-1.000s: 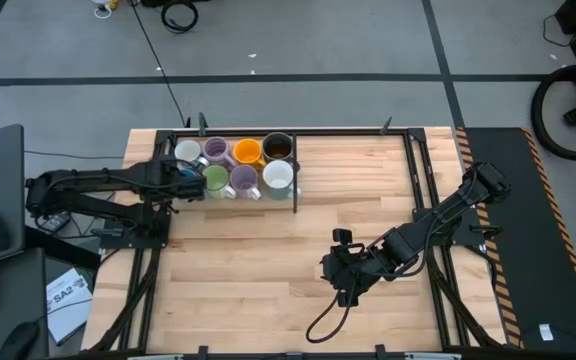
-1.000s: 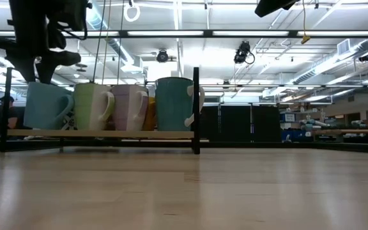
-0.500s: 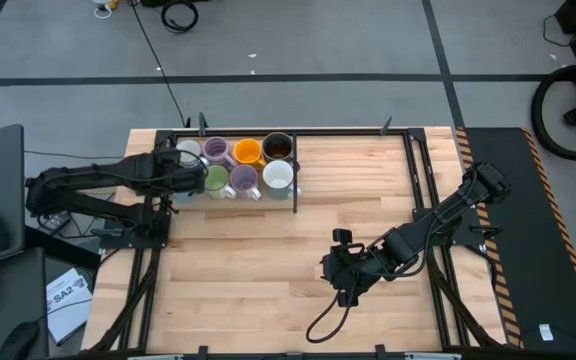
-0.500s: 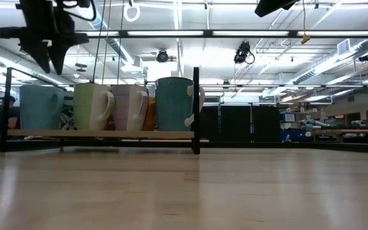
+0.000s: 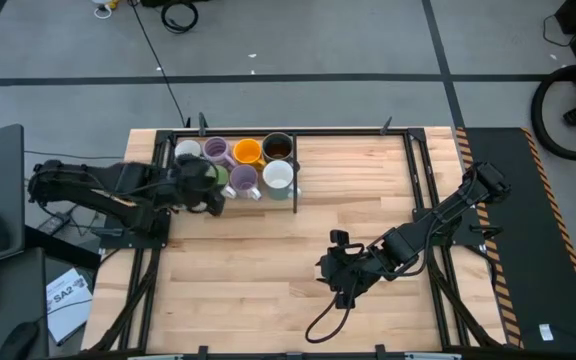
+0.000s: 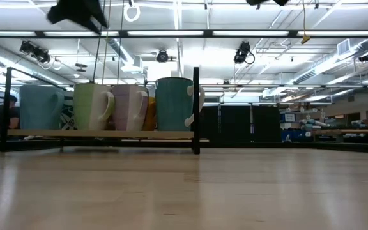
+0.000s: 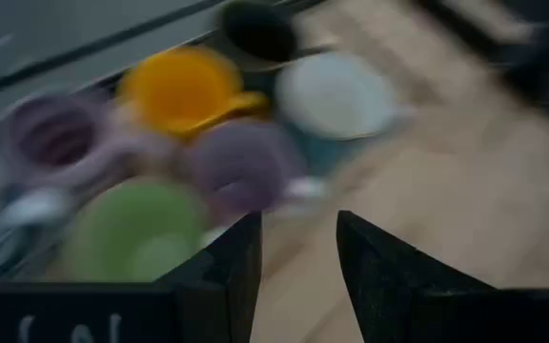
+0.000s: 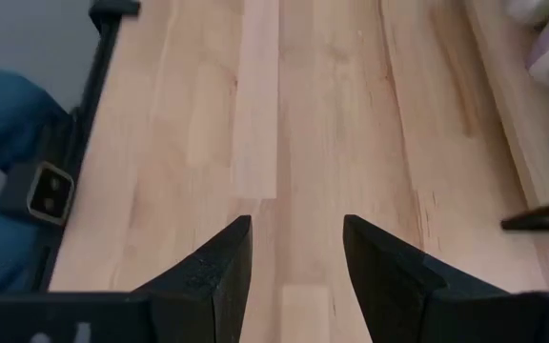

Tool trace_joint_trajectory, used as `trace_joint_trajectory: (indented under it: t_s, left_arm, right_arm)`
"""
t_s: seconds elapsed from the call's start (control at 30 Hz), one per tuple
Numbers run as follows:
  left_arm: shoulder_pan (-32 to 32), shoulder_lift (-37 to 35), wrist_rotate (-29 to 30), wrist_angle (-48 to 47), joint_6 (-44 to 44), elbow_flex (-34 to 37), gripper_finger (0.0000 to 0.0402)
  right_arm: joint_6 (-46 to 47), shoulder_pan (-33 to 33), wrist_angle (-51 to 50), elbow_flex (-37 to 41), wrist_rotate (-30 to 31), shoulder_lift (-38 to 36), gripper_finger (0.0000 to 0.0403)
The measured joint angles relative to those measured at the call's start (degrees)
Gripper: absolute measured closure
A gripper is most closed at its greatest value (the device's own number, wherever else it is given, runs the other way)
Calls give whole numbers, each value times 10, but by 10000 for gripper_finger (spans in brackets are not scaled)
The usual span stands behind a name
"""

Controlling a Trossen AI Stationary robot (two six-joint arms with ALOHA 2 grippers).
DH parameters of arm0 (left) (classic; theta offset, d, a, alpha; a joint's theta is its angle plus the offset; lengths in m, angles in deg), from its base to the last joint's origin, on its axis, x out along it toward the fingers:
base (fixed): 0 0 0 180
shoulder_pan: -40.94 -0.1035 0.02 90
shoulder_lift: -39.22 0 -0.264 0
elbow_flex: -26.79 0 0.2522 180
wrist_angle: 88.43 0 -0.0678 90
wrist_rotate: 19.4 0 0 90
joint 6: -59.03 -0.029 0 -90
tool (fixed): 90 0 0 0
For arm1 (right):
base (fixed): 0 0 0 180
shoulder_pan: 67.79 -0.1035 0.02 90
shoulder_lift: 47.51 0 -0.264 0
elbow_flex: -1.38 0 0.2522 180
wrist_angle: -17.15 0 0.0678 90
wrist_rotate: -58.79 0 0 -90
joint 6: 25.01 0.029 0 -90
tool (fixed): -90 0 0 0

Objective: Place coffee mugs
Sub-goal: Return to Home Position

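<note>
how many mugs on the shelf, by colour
purple mugs: 2
orange mug: 1
green mug: 1
dark grey mug: 1
light blue mug: 1
teal mug: 1
white mug: 1
total: 8

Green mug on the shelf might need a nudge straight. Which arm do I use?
Left. The left gripper hangs open and empty well above the green mug on the shelf, while the right gripper sits open over bare table, well away from the shelf.
</note>
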Motion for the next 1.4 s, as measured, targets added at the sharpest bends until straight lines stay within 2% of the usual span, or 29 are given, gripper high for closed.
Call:
trace_joint_trajectory:
  t_s: [0.23,0.37,0.47,0.63,0.9,1.03,1.13,1.3,1.4]
  left_arm:
    - [74,0,0,228,-188,0,258]
    - [107,-3,1,333,-323,0,258]
    - [129,-6,4,389,-407,0,258]
    - [144,-23,12,407,-523,0,258]
    - [147,-84,12,398,-534,0,258]
    - [147,-128,12,321,-530,0,258]
    - [147,-162,12,252,-484,8,258]
    - [147,-229,16,243,-427,112,258]
    - [147,-276,18,298,-417,202,258]
  right_arm:
    - [-57,19,123,0,-2,0,231]
    - [-101,33,178,0,-40,-4,231]
    - [-108,41,183,0,-76,-20,231]
    - [-109,54,163,0,-101,-69,231]
    - [-109,70,96,0,-103,-190,231]
    - [-109,72,51,0,-103,-256,231]
    - [-109,71,24,0,-103,-300,231]
    - [-124,71,11,7,-102,-351,231]
    - [-128,71,13,33,-102,-379,231]
